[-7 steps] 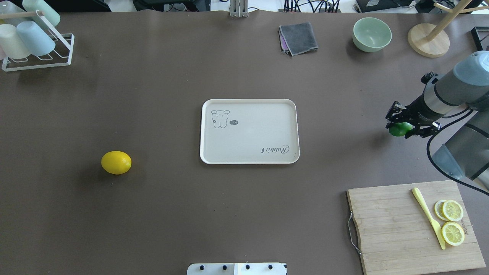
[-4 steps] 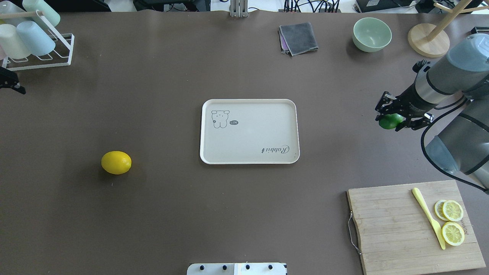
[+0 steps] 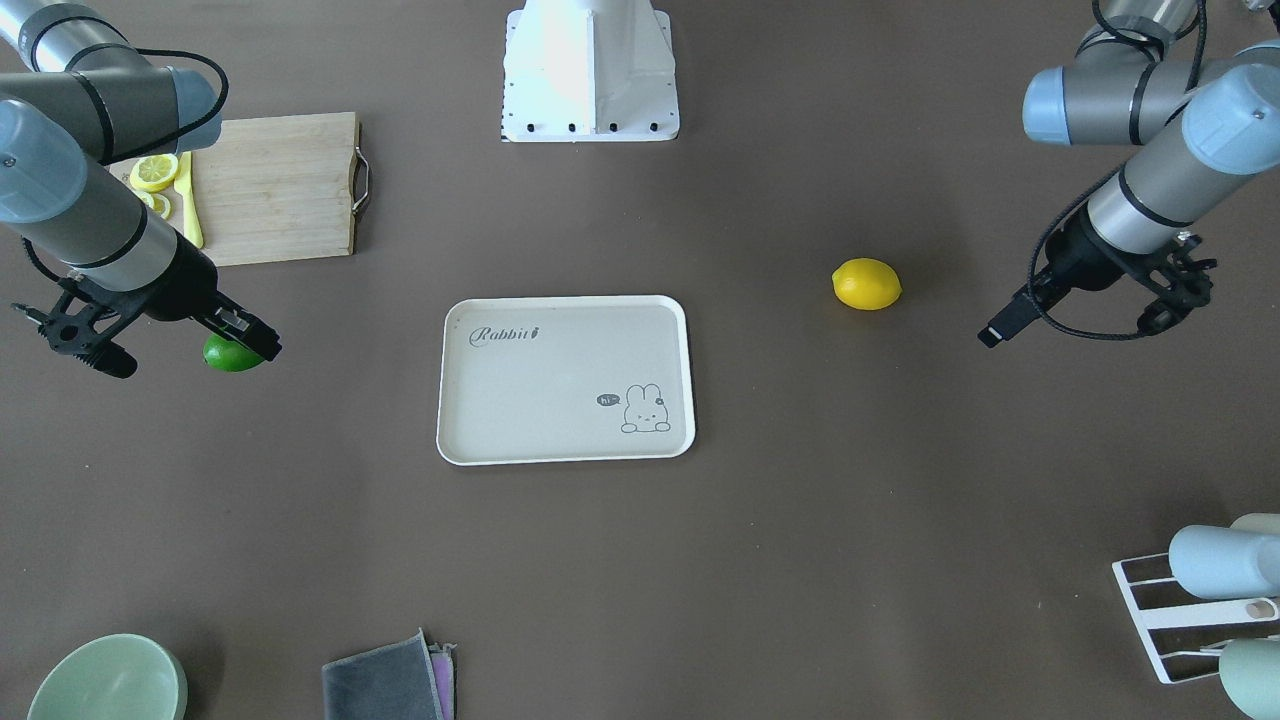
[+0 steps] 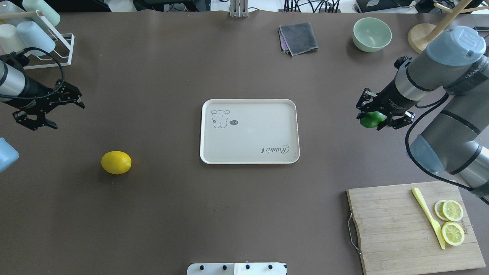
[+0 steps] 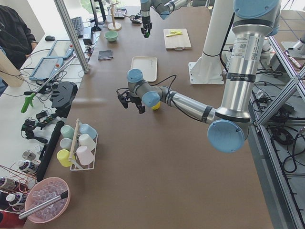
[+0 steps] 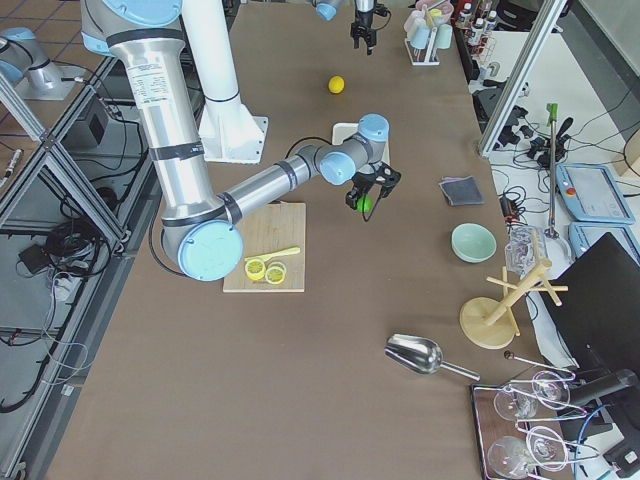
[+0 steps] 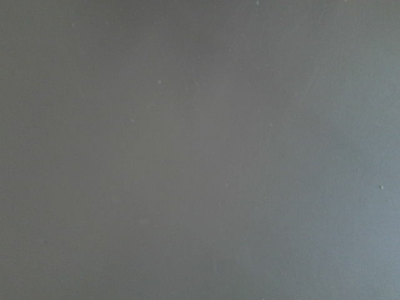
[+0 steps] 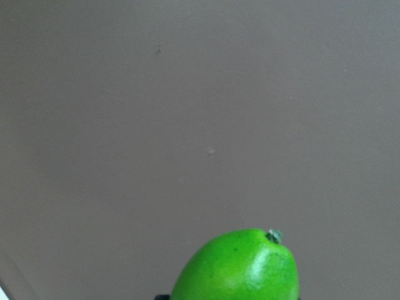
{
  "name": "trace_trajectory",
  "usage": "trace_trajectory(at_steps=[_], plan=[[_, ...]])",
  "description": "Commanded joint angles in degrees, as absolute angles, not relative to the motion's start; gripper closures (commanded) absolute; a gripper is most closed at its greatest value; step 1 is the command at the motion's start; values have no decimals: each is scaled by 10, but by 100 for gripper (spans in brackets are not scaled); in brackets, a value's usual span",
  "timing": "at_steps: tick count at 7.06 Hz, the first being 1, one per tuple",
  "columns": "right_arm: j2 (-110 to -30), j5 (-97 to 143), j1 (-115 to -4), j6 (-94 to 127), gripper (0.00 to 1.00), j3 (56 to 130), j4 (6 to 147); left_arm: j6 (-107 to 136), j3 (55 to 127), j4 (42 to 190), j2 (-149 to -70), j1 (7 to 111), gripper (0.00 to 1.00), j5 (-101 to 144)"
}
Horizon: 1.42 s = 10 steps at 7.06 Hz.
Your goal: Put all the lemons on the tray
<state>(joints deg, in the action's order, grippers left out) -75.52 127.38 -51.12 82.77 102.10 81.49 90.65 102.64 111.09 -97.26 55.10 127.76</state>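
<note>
The cream tray (image 4: 252, 131) lies in the middle of the table and holds nothing. My right gripper (image 4: 376, 117) is shut on the green lemon (image 4: 370, 120) and holds it above the table, to the right of the tray. The green lemon also shows in the right wrist view (image 8: 240, 269) and in the front view (image 3: 232, 353). The yellow lemon (image 4: 116, 162) lies on the table left of the tray. My left gripper (image 4: 67, 115) is open and empty, farther back and to the left of the yellow lemon. The left wrist view shows only bare table.
A wooden cutting board (image 4: 393, 225) with lemon slices (image 4: 452, 221) and a yellow knife (image 4: 428, 217) sits at the near right. A green bowl (image 4: 371, 33), a grey cloth (image 4: 298, 38) and a wooden stand (image 4: 428, 38) stand at the back. A cup rack (image 4: 34, 42) is at the back left.
My right gripper has carried the green lemon leftward toward the tray. My left arm has come into view from the left edge. The yellow lemon has not moved.
</note>
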Motion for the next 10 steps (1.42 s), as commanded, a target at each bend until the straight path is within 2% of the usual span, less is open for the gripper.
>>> trace_trajectory(at_steps=[1,6,10], plan=[[-748,1270,-502,853,100,1022,814,1062,1058,1098,-971,499,2,1258],[-721,1261,-477,887,100,1021,812,1274,1093,1044,-968,377,2,1174],[-709,1255,-477,887,100,1021,809,1267,1066,1053,-991,374,2,1171]])
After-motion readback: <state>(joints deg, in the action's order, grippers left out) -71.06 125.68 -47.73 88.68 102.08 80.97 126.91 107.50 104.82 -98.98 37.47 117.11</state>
